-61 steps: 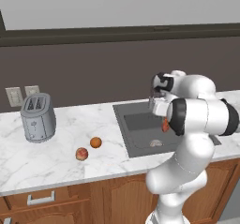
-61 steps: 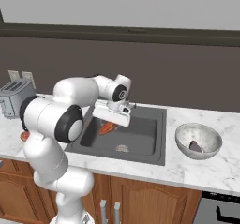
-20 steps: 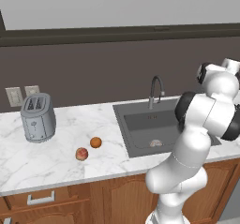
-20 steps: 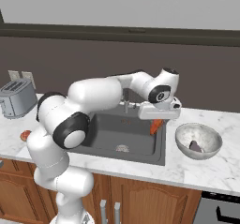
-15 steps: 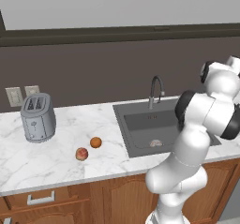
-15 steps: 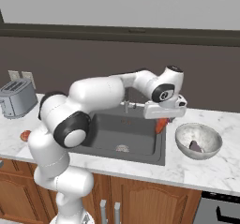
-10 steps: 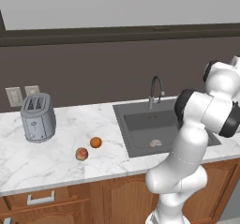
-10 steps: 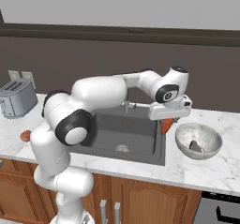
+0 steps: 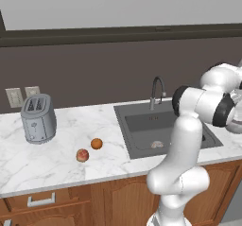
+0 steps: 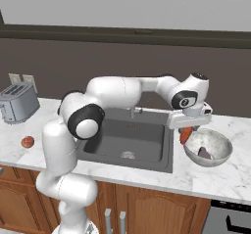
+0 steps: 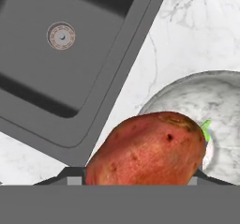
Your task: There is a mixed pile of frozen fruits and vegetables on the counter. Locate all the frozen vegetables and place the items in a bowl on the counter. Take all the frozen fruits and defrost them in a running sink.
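Orange-red root [image 11: 147, 150] gripped in end effector [image 10: 187, 131], fingertips hidden behind it, above bowl [image 10: 219, 155] rim.

White marble counter [image 9: 56, 159]: toaster [image 9: 38, 119], orange ball [image 9: 96, 143], reddish apple [image 9: 82, 155] (near each other), bowl [image 10: 218, 155] beside sink [image 10: 125, 137].

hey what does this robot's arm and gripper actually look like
The arm is glossy white with rounded, bulbous segments and dark grey to black joint rings. Its gripper hangs from a white boxy hand block. No cables are visible.
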Robot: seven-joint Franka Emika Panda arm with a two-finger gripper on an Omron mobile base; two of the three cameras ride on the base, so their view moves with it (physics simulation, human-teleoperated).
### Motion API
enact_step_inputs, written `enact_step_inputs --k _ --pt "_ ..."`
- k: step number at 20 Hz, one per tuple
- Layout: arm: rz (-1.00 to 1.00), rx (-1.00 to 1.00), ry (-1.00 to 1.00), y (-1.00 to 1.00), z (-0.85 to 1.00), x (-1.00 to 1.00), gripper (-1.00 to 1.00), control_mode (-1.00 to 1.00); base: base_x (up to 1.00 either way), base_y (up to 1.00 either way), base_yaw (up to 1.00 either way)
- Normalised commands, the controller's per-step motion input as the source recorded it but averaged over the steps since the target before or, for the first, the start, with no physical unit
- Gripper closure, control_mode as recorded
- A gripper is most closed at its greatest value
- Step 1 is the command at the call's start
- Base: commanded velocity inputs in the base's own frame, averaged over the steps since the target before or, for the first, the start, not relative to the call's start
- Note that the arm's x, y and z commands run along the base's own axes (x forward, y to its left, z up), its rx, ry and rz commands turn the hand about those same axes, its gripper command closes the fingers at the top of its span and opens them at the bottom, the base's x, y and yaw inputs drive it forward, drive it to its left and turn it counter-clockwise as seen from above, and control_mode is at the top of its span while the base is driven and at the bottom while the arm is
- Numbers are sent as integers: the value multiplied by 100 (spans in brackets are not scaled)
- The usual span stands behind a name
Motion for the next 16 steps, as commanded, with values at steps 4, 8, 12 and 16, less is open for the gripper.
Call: enact_step_inputs --k 4,8,12,16 --pt "0 4 6 -49 -2 22 100 -100 0 0 0" --pt "0 4 8 -50 -13 22 100 -100 0 0 0" --pt "-2 1 9 -46 -23 12 100 -100 0 0 0" --pt "-5 1 6 -23 -22 -19 100 -100 0 0 0"
